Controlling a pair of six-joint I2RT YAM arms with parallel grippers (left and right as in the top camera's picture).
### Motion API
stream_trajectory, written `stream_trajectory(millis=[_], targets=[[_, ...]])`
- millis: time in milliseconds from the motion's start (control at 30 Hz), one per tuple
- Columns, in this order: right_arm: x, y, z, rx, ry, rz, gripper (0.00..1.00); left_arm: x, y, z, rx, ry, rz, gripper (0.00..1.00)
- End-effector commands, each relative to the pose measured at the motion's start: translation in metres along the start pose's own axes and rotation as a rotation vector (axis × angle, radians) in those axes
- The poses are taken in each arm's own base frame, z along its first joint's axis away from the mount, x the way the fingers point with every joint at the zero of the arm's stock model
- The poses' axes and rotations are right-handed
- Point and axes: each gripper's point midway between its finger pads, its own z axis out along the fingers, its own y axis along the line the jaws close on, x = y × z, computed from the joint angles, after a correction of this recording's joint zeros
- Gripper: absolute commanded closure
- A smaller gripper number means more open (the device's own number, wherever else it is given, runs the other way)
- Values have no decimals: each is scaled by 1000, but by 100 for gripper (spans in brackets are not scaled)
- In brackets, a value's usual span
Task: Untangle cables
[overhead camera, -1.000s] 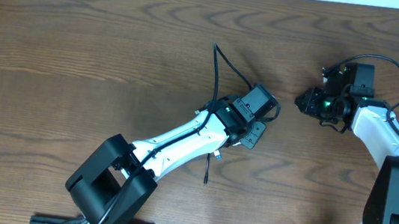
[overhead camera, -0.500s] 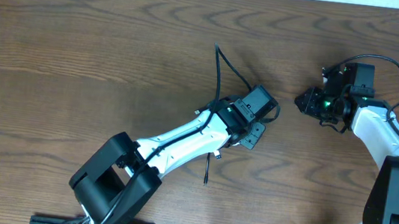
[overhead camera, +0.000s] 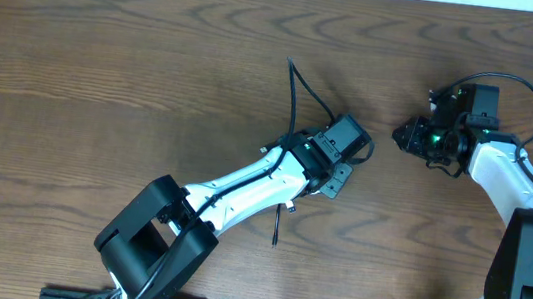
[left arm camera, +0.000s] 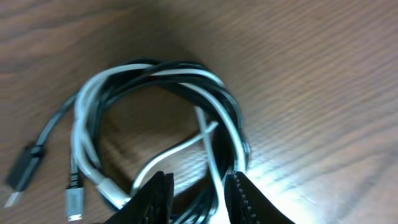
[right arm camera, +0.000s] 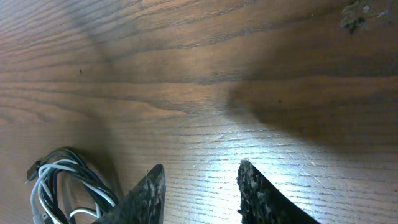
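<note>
Closest to the left wrist camera, at the bottom edge of its frame, we see the left claw (left arm camera: 198,182) released. Its two dark fingers (left arm camera: 155,200) stand apart, and a white strand and a black strand run up through the gap without being pinched (the gap is plainly wider than either cord). Just past the fingertips lie the cables (left arm camera: 161,124), wound together into one loose ring in the middle of the frame on the worktop (left arm camera: 323,68). The white cable (left arm camera: 82,130) and the black cable (left arm camera: 158,65) cross each other several times around that ring. At the lower left of the frame two ends stick out side by side: a black plug (left arm camera: 22,170) and, just to its right, a silver-tipped plug (left arm camera: 73,203).

In the right wrist view we find the right claw (right arm camera: 201,167) at bottom centre, likewise released, its fingers parted over the wood grain. The tangled ring shows in the lower left corner there, apart from that claw.

From overhead, the left arm (overhead camera: 243,182) reaches from the lower left to the frame's centre, and its wrist hides the cords. The right arm (overhead camera: 505,177) sits at the right edge, well apart from the left one.
</note>
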Motion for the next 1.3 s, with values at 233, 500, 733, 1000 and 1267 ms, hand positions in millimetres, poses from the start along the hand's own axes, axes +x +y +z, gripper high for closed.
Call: stream_trajectory(millis=[233,500,733,1000,1267], targets=[[-1,3,-1,-3,-4,2,66,8,41,0,-226,15,21,68],[-1,4,-1,-4,-4,9,64,6,55,1,-232,20,-15,69],[-1,4,-1,-4,-3,9,64,8,55,5,-124,57,-72,68],[0,6,-1,-6,-1,3,63,8,57,6,-127,57,-115,67],[0,6,-1,-6,-1,3,62,16,58,18,-137,84,-162,67]])
